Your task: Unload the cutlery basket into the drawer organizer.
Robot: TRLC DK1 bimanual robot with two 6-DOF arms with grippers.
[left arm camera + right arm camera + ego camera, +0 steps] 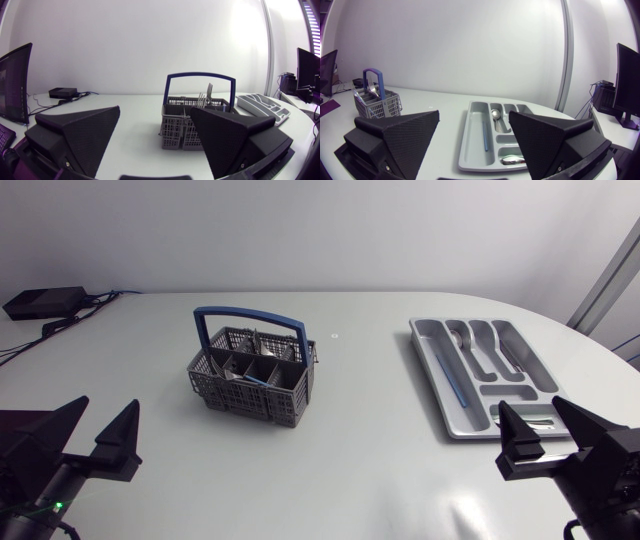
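Cutlery basket (252,375) sat loaded left of the drawer organizer (437,365), so we had left gripper (106,404) and right gripper (530,406) parked near, fingers apart.

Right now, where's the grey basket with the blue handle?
In the head view, the grey basket stands left of the table's middle, apart from the grey drawer organizer at right.
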